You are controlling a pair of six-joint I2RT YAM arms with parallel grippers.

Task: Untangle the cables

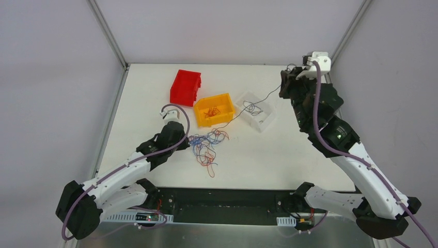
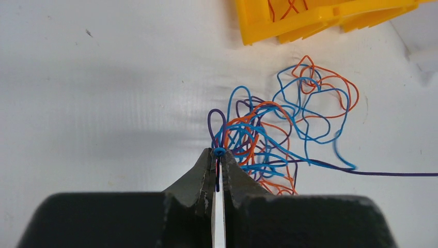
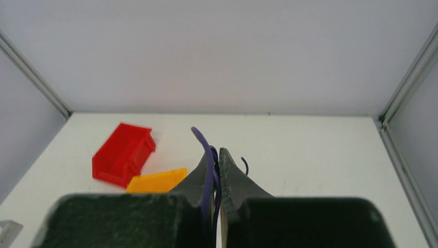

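Note:
The cables (image 1: 206, 144) lie as a knot of blue, orange and dark purple wires in front of the yellow bin. My left gripper (image 1: 185, 140) sits at the knot's left edge, shut on a blue cable loop (image 2: 219, 152) pinched at its fingertips (image 2: 219, 155). One dark purple cable (image 2: 392, 174) runs taut from the knot off to the right. It climbs over the white bin to my right gripper (image 1: 284, 85), raised at the back right. In the right wrist view that gripper (image 3: 216, 152) is shut on the purple cable (image 3: 206, 150).
A red bin (image 1: 185, 87) stands at the back. A yellow bin (image 1: 213, 109) with orange wires in it sits beside a white bin (image 1: 254, 111) with a dark wire. Grey walls close in the table (image 1: 289, 155) on three sides.

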